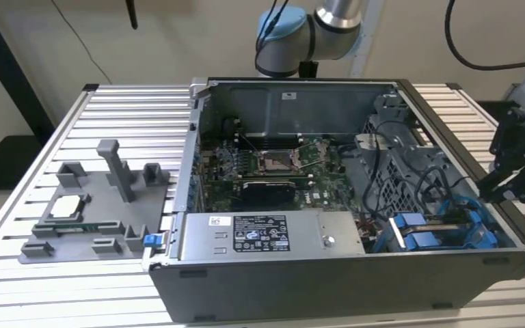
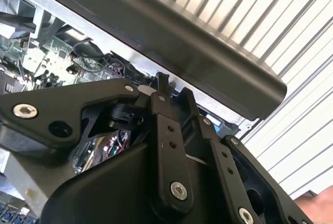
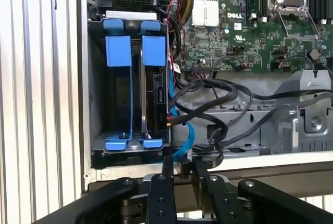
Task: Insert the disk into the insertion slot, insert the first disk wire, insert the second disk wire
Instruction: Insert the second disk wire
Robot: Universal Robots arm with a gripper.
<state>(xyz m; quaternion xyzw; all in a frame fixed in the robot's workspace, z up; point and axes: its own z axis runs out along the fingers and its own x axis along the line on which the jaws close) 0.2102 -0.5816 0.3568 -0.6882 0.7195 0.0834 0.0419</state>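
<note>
Tool (image 3: 179, 174): hovering at the case's edge, fingers open, gripping nothing I can make out.
Disk (image 3: 156, 86): sitting in the insertion slot (image 3: 99, 86), blue carrier tabs showing.
Wires (image 3: 208, 104): lying tangled just beside the slot.
Risk: fingers may be snagging neighbouring cables, since the bundle is crowding the connector.

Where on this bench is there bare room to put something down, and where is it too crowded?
Bare slatted table lies in front of the grey fixture, and behind it toward the case's rear corner, on the exterior view's left. Inside the case it is crowded: black cables crossing beside the insertion slot, with the tool at that edge.
</note>
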